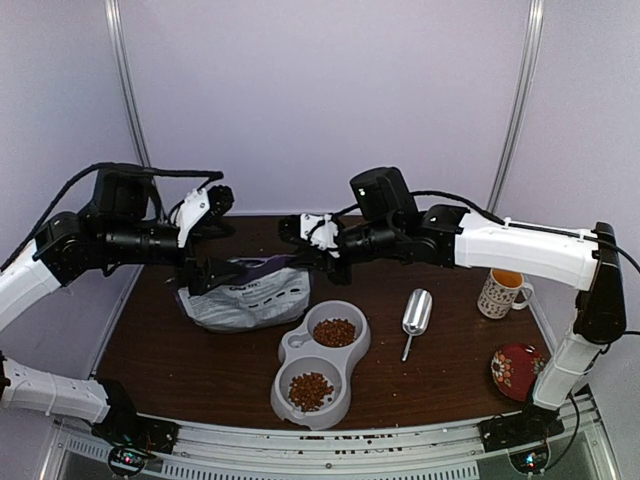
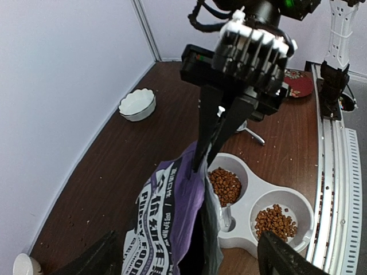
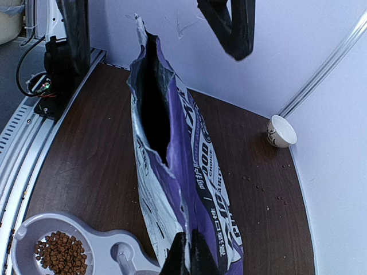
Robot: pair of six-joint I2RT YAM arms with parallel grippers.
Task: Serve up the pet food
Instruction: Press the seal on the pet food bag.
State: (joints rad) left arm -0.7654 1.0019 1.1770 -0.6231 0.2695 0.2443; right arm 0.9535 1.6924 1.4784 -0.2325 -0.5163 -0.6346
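Top external view shows the pet food lying in both compartments of the grey double bowl, in the middle of the bench. Its purple bag stands just behind the bowl. The right hand is closed on the bag's upper edge. The left hand is spread wide, one finger on each side of the bag, and I judge it is not gripping.

The pellets look dry, small and light. I think they will roll and scatter easily, so fingers cannot take them directly. It is better to move them with the bag or with the metal scoop. The bag is soft, smooth film that folds and may slip. A pinch on the top rim and one on a lower corner seems safest.

Large white letters on the bag seem to read "DOG CHOICE". The smaller print is too small to read.
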